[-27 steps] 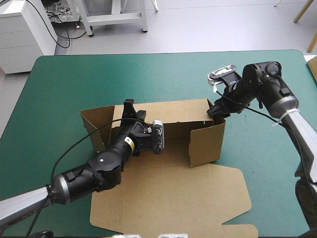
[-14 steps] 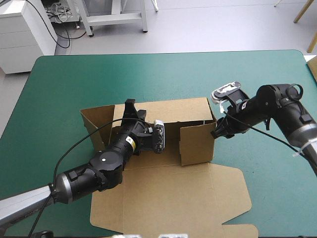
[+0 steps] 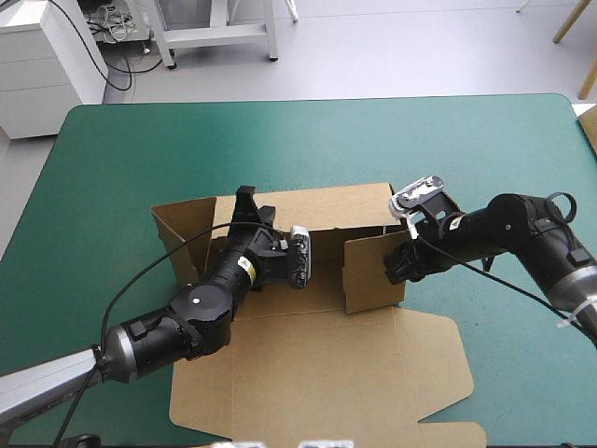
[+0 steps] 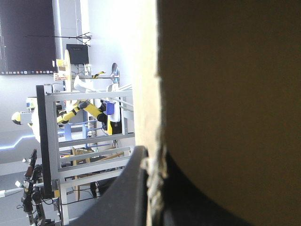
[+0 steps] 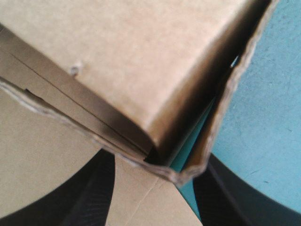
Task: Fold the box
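- The box (image 3: 317, 373), a cut sheet of matte brown corrugated board, is sitting half raised. The teal-green worktop (image 3: 121, 159) is showing past its left, far and right sides.
- The box's lid panel, broad with notched corners, is lying flat at the box's near side.
- At the box's left end, a short flap (image 3: 177, 224) is standing up and leaning outward at an angle.
- The left tool (image 3: 244, 198) is reaching across the box's floor from the near left, its tips at the top edge of the far wall.
- In the left wrist view, its black fingers (image 4: 134, 188) are all but pressed together, pinching the wall. The raw, fluted edge of the board is running between them, and the wall's smooth face is filling the space ahead.
- The far wall (image 3: 326, 203), a long rectangle, is standing upright along the box's far side.
- At the box's right end, a squarish side panel (image 3: 373, 271) is standing upright, turned inward toward the box's floor.
- The right tool (image 3: 399, 264) is resting against the outer face of that side panel, at the box's right near corner.
- In the right wrist view, its curved fingers (image 5: 94, 197) are partly open, straddling the corner without clamping it. The frayed board edge is bending round a smoother folded layer, and a sliver of teal-green is showing through the gap.
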Robot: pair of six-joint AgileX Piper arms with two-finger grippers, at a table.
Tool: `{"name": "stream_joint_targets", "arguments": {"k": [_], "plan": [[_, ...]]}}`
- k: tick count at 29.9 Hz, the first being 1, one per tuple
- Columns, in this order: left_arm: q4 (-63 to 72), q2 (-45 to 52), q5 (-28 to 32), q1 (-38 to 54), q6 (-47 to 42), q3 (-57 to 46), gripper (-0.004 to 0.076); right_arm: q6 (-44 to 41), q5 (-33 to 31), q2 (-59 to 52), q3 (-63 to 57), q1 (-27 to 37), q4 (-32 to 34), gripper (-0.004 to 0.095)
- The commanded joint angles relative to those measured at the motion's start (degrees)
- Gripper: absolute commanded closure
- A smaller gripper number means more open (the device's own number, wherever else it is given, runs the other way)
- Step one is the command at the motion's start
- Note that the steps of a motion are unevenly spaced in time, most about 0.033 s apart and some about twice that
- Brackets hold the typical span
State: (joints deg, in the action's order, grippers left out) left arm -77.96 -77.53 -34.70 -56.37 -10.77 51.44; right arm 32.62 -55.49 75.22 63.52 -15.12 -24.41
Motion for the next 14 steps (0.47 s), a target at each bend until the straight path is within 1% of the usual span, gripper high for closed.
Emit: {"name": "stream_joint_targets", "arguments": {"k": [1, 4, 6, 9, 11, 14], "plan": [[0.6, 1.03, 0.73, -0.17, -0.7, 1.92, 0.0731, -0.32, 5.4, -1.86, 0.36, -3.04, -1.34, 0.0447], [0.75, 1.03, 0.73, -0.17, -0.7, 2.97, 0.0731, -5.95, 10.26, -1.86, -0.28, -6.54, 2.81, 0.0466], [0.85, 1.03, 0.62, -0.17, -0.7, 3.35, 0.0731, -13.35, 13.79, -1.86, -0.54, -8.78, 9.26, 0.0485], [1.19, 1.03, 0.74, -0.17, -0.7, 3.35, 0.0731, -22.96, 16.74, -1.86, -1.54, -10.79, 17.13, 0.0489], [1.02, 1.03, 0.97, -0.17, -2.39, 3.35, 0.0731, -25.69, 19.18, -1.86, -2.76, -11.39, 18.87, 0.0489], [1.03, 1.03, 1.48, -0.27, -2.54, 3.35, 0.0731, -26.06, 24.25, -1.86, -5.53, -11.83, 18.75, 0.0494]]}}
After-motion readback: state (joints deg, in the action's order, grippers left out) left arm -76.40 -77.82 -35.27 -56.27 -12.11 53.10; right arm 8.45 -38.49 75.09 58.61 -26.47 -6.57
